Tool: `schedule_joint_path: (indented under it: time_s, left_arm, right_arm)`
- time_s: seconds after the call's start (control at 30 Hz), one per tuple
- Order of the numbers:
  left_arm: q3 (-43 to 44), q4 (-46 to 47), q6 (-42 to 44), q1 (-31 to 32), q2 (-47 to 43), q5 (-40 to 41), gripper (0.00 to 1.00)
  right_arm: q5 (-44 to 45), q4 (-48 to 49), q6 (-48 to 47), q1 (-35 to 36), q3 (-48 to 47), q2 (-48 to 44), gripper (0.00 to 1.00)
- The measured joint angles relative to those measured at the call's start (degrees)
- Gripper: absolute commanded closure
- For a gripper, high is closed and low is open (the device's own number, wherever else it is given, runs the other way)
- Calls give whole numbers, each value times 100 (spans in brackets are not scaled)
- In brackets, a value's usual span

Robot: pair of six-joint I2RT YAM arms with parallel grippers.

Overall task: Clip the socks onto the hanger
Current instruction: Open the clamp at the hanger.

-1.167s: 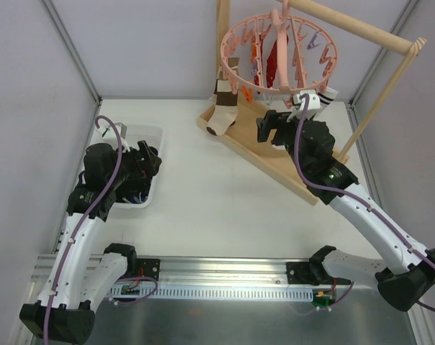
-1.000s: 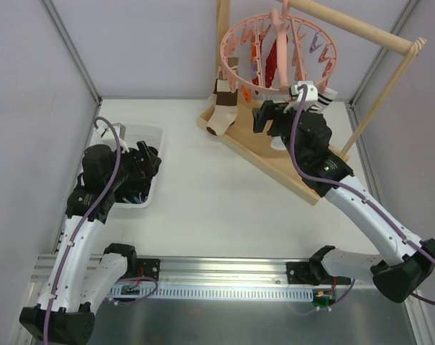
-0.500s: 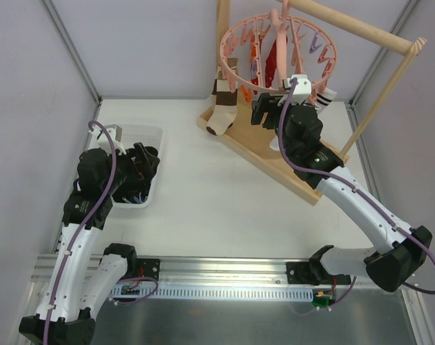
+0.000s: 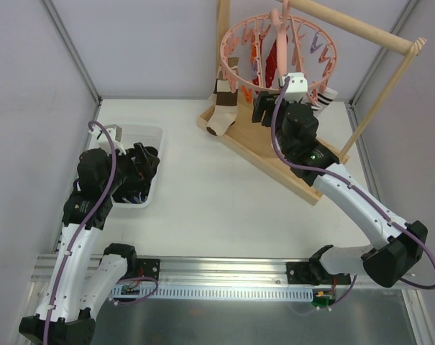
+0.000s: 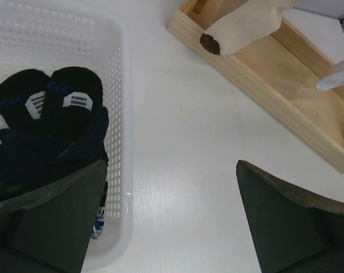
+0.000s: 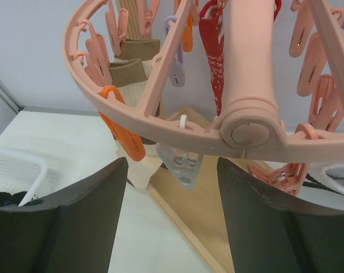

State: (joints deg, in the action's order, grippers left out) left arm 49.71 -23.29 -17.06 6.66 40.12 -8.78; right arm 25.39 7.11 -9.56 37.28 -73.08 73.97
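Socks (image 5: pixel 49 111): black fabric, bunched in the white mesh basket (image 5: pixel 124 85) at the left of the table (image 5: pixel 177 131). Two rounded toe ends lie side by side on top of the pile. Each has a small pale grey patch and a line of blue stitching. More dark cloth lies under them, with a touch of green at one edge. We cannot tell how many pieces that makes, so our count stands at two that we can separate.

Hanger (image 6: pixel 200 139): one. It is a round pink plastic ring with spokes and a thick central stem, hung on the wooden stand (image 4: pixel 289 169) at the far right of the table. Clips in pink, orange and pale purple hang all round the ring; they overlap too much for a full count.

Clipped to the ring we count two brown-and-white striped socks (image 4: pixel 221 108) at its left edge, a red sock (image 6: pixel 212 51) near the stem (one or a pair, we cannot tell), and one white piece with dark stripes (image 4: pixel 325 95) at its right edge.

Left gripper (image 5: pixel 172 170): fingers spread wide, holding nothing, above the right edge of the basket.

Right gripper (image 6: pixel 172 170): at the near edge of the ring, fingers apart. One pale clip (image 6: pixel 180 162) hangs between them with a gap on each side, and an orange clip (image 6: pixel 123 131) hangs just left of it. Nothing is pinched.
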Motion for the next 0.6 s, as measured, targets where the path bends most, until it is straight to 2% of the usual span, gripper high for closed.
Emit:
schedule_joint_path:
  time_s: [0.47,0.6]
  left_arm:
    - [0,0,0,0,66,0,1]
    - [0,0,0,0,70,2,1]
  right_arm:
    - [140,448,-369,-9,0,308,33]
    - [146,514,-457,-31,0,483,45]
